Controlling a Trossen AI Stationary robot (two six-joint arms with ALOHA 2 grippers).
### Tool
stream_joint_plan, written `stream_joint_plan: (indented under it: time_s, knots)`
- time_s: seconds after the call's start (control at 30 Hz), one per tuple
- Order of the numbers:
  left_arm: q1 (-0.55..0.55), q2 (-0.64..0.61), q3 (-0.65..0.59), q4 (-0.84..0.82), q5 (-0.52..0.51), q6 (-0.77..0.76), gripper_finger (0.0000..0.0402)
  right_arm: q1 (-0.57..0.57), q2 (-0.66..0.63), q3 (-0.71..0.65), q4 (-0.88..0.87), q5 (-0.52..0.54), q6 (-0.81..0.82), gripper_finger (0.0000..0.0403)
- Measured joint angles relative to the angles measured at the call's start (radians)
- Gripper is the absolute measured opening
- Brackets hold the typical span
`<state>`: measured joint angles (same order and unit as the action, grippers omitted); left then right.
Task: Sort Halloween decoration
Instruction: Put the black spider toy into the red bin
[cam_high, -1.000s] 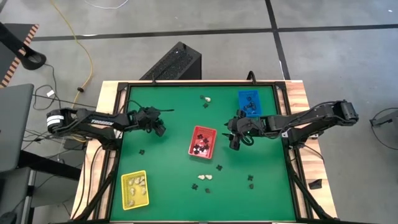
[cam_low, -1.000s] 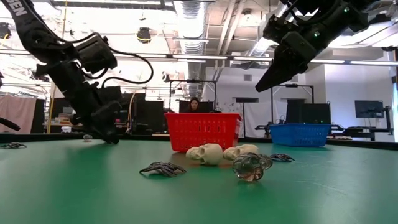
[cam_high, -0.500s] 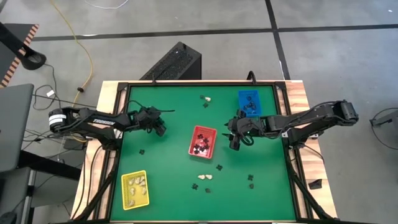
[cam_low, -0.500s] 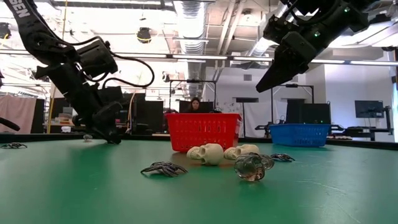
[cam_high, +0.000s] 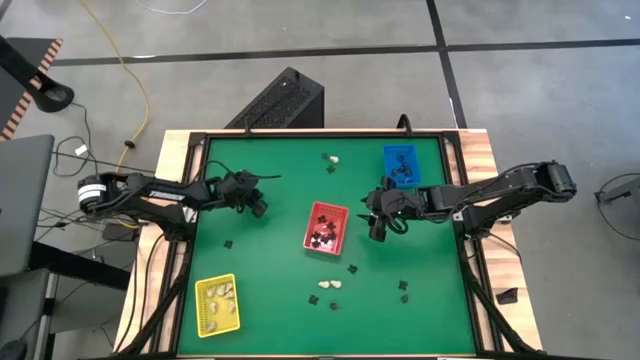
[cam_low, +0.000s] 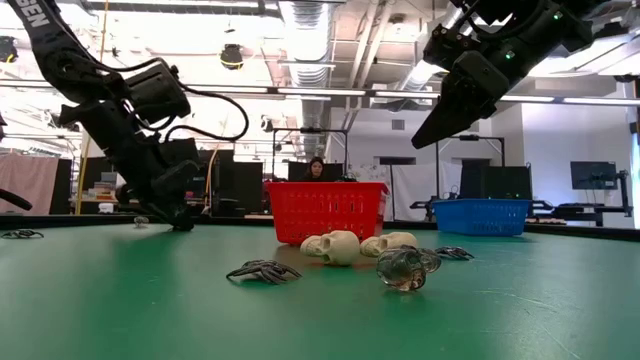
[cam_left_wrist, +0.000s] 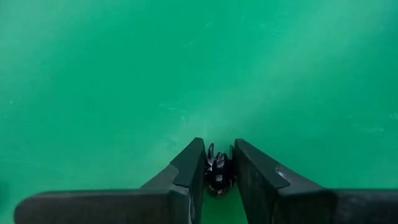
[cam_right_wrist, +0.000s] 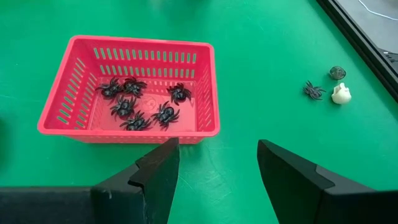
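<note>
Left wrist view showed the left gripper (cam_left_wrist: 217, 171) pinched on a black spider (cam_left_wrist: 218, 175) at the mat's nine o'clock, grip shallow enough to slip, while the right gripper (cam_right_wrist: 214, 165) hung part open, empty, beside the red tray (cam_right_wrist: 210, 93).

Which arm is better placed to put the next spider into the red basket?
Left. The left gripper is already shut on a black spider. The right gripper hangs open and empty beside the red basket.
</note>
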<state>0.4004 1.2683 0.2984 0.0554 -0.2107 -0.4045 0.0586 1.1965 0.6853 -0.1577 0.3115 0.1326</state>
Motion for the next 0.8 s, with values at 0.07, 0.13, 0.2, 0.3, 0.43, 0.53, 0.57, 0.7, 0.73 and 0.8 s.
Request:
stream_joint_plan:
  time_s: [0.07,0.13,0.2,0.3,0.43,0.53,0.57,0.7,0.73,0.8]
  knots:
    - [0.001,-0.020,0.012,-0.001,0.031,0.000,0.0067,0.000,0.000,0.000,0.000,0.000,0.000,0.0248]
    - [0.000,-0.038,0.026,-0.002,0.059,0.000,0.0066,0.000,0.000,0.000,-0.002,0.000,0.000,0.0248]
    - [-0.001,-0.053,0.040,-0.003,0.108,-0.004,0.0064,0.000,0.000,0.000,-0.003,0.000,0.000,0.0248]
    - [-0.002,-0.067,0.058,0.045,0.202,-0.016,0.0062,0.000,0.000,0.001,-0.009,0.000,0.000,0.0248]
    - [-0.019,-0.069,0.070,0.136,0.298,-0.032,0.0062,0.000,0.000,0.001,-0.010,0.000,-0.001,0.0248]
    - [-0.038,-0.070,0.084,0.180,0.314,-0.034,0.0062,0.000,0.000,0.001,-0.011,0.000,-0.001,0.0248]
    - [-0.047,-0.070,0.089,0.178,0.314,-0.026,0.0062,0.000,0.000,0.001,-0.011,0.000,-0.001,0.0248]
    - [-0.099,-0.070,0.099,0.159,0.310,0.014,0.0067,0.000,0.000,0.001,-0.011,0.000,-0.001,0.0248]
    - [-0.117,-0.070,0.099,0.151,0.298,0.021,0.0071,0.000,0.000,0.001,-0.011,0.000,-0.001,0.0248]
    - [-0.153,-0.070,0.099,0.124,0.254,0.045,0.0081,0.000,0.000,0.001,-0.011,0.000,-0.001,0.0248]
